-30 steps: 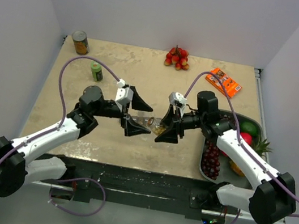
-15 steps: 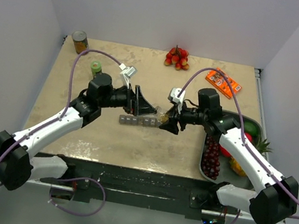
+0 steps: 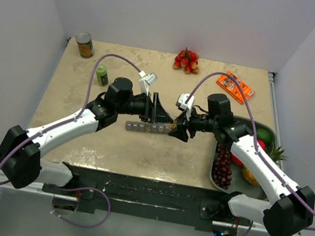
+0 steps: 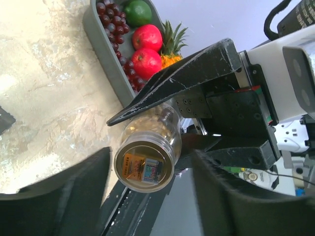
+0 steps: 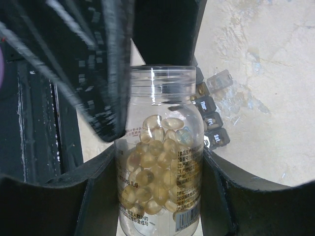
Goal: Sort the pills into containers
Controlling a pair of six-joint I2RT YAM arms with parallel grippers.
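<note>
Step, judged: pill bottle (image 5: 160, 147) readied for dispensing; right end effector (image 3: 178, 130) clamped on bottle; left end effector (image 3: 161, 115) apart, flanking its free end; organiser (image 3: 144, 128) on desk (image 3: 122, 148) just below. Next: left end effector closes on lid to turn it.

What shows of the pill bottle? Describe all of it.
The pill bottle is clear plastic and capped, with a threaded neck and a printed label bearing a barcode. It is partly filled with amber capsules. The right gripper clamps its body from both sides, holding it off the table by the end of the grey organiser strip.
</note>
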